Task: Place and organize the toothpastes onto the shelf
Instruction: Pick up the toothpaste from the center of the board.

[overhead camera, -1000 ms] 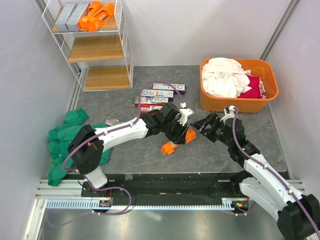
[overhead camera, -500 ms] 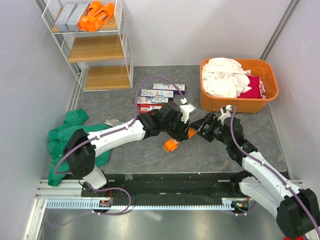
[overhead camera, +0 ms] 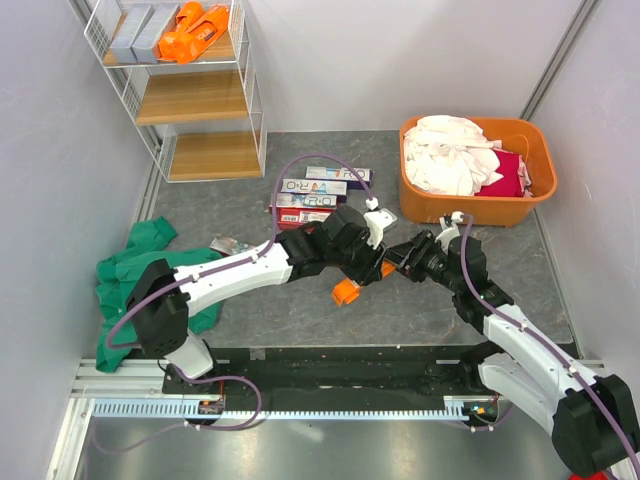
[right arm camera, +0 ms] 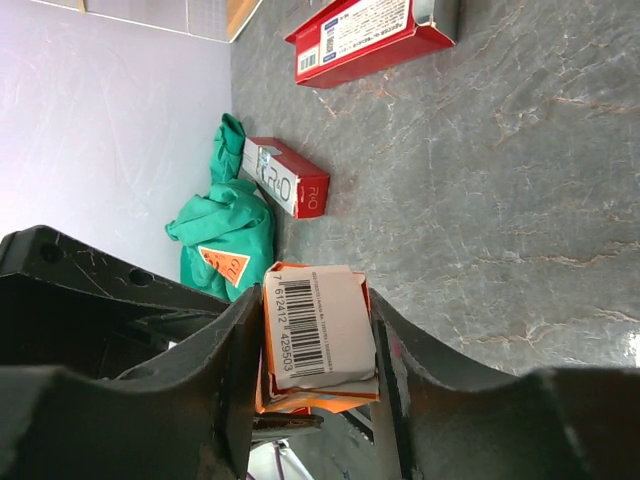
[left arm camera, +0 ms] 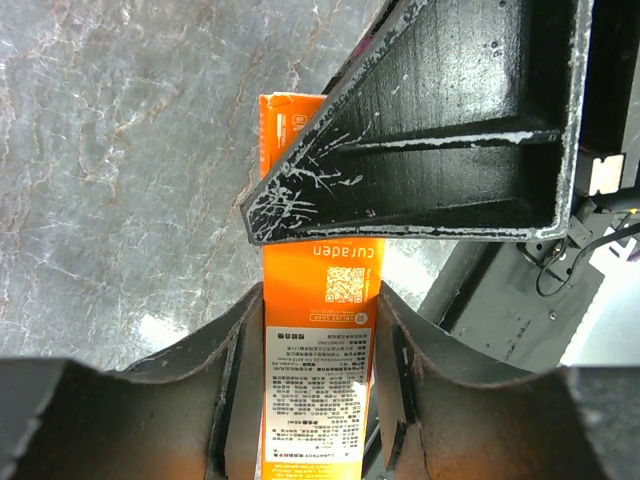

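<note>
While the left gripper clamps the orange carton at mid-frame and the right gripper pinches its barcode end, the left should release only once the right holds squarely. Upper left, the shelf carries grey and orange cartons on its top tier. Upper right, the tub holds laundry.

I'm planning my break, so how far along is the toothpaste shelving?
Done: grey and orange cartons sit on the top tier of the shelf. In hand: the left pincer and right pincer grip one orange carton. Left: several loose cartons lie on the floor.
</note>
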